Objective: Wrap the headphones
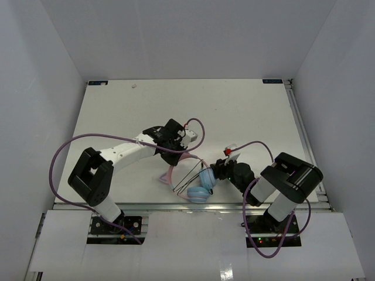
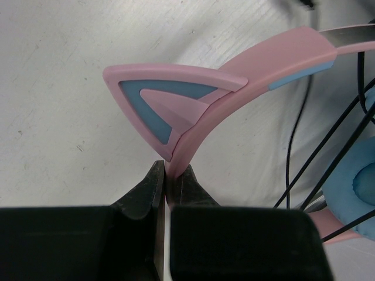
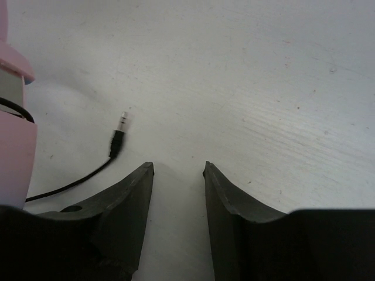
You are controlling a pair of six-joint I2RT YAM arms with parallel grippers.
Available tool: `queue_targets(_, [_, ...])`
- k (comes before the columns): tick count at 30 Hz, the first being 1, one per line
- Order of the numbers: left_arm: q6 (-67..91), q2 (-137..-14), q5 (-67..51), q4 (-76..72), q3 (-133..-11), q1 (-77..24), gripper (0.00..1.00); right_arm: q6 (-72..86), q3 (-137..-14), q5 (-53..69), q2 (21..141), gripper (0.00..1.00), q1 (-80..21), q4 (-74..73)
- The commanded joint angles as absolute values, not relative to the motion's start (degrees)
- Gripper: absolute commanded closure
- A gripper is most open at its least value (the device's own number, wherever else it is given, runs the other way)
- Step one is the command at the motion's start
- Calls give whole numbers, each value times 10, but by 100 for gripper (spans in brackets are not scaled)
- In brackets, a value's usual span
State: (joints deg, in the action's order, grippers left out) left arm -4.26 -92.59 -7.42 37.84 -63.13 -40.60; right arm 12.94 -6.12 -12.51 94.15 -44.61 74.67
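The headphones point(image 1: 201, 186) lie near the table's front edge, with blue ear cups and a pink cat-eared headband point(image 2: 234, 76). My left gripper point(image 2: 170, 170) is shut on the headband just below the cat ear point(image 2: 164, 102); it sits left of the ear cups in the top view point(image 1: 176, 153). The thin black cord point(image 2: 310, 158) runs in several strands across an ear cup point(image 2: 357, 181). My right gripper point(image 3: 176, 167) is open and empty just above the table, right of the ear cups point(image 1: 218, 171). The cord's jack plug point(image 3: 119, 133) lies just ahead-left of its fingers.
Thick purple robot cables point(image 1: 58, 158) loop beside both arms. White walls enclose the table point(image 1: 176, 105) on three sides. A rail point(image 1: 302, 140) runs along the table's right edge. A small red part point(image 1: 227, 151) sits on the right wrist.
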Motion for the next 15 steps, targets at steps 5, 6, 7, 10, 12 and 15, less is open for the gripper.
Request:
queue_targets(5, [-42,-933,-62,397,-649,-405,96,108,-39,-241,923,47,-441,1052])
queue_targets(6, [-40,-933,-61,397,-649,-405,93,107,-38,-248,919,47,-441,1052])
queue_targets(7, [-40,-934,-58,397,-650,-405,90,104,-36,-253,917,46,-441,1053])
queue_targets(10, [-36,-935,-40,397,-649,-405,72,101,-28,-286,909,44,-440,1053])
queue_targets(12, [-34,-936,-32,396,-650,-405,60,102,-21,-307,900,40,-440,1053])
queue_targets(15, [-32,-936,-21,396,-651,-405,38,97,-10,-333,875,36,-440,1053])
